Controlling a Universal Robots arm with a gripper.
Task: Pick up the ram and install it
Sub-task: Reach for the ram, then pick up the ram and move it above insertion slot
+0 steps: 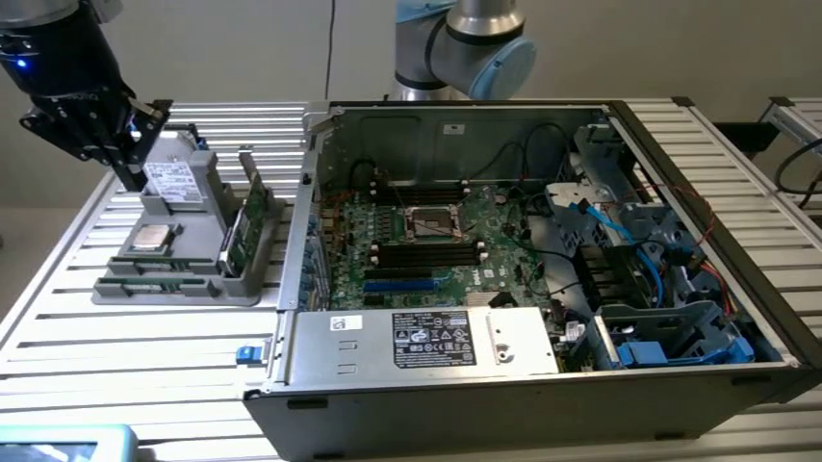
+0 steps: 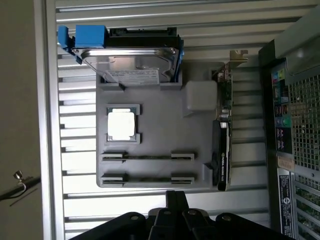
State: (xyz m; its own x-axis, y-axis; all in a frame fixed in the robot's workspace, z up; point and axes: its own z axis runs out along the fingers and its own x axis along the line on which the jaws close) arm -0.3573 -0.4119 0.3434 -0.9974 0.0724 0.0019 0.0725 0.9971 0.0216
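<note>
Gripper (image 1: pixel 134 177) closed, empty, hanging near the grey tray (image 1: pixel 180 292). A ram (image 2: pixel 147 178) stick stands edge-on in each of the tray's two long slots (thin, hard to make out). One hard drive (image 1: pixel 173 181), one processor (image 1: pixel 154 238), one upright card (image 1: pixel 242 236), one computer case (image 1: pixel 514 385); labels unreadable.
</note>
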